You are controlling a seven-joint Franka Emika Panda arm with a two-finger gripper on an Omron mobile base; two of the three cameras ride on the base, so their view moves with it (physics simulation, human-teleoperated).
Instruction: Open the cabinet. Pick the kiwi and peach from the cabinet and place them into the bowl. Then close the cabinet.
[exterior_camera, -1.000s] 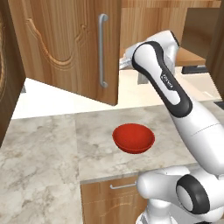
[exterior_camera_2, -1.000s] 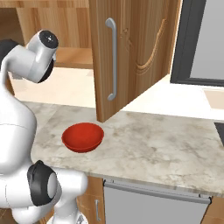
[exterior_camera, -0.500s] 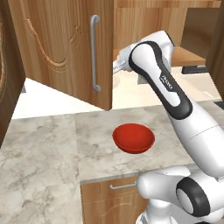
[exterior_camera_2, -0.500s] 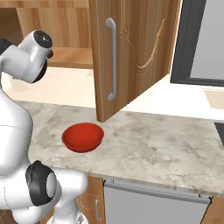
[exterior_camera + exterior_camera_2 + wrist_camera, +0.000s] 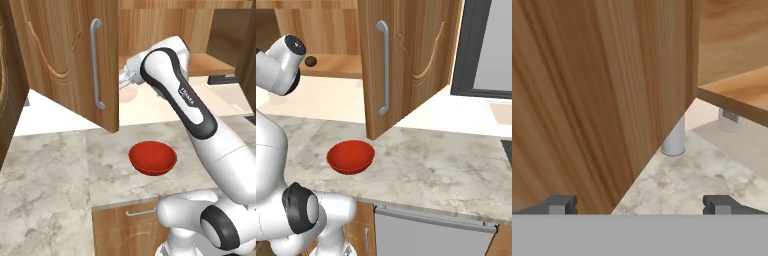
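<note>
The cabinet stands open. Its left door [image 5: 65, 60] is swung out in the left base view and its right door [image 5: 411, 65] in the right base view. My gripper [image 5: 640, 205] is open and holds nothing. It sits just behind the left door's edge, where the hand [image 5: 126, 79] is partly hidden. A small dark round kiwi [image 5: 311, 61] lies on the cabinet shelf [image 5: 336, 66]. The red bowl [image 5: 152, 157] [image 5: 351, 156] rests empty on the marble counter [image 5: 60, 165] below the hand. I cannot pick out the peach.
The hand view has the door's inner face [image 5: 587, 100] close on the left. A pale cylinder [image 5: 673, 142] stands on the counter beneath it. A dark appliance [image 5: 486, 45] hangs right of the cabinet. A drawer front [image 5: 130, 225] lies under the counter edge.
The left door has swung further open, toward the left in the left base view. My hand has moved left with it, behind its edge. The bowl and the right door have stayed put.
</note>
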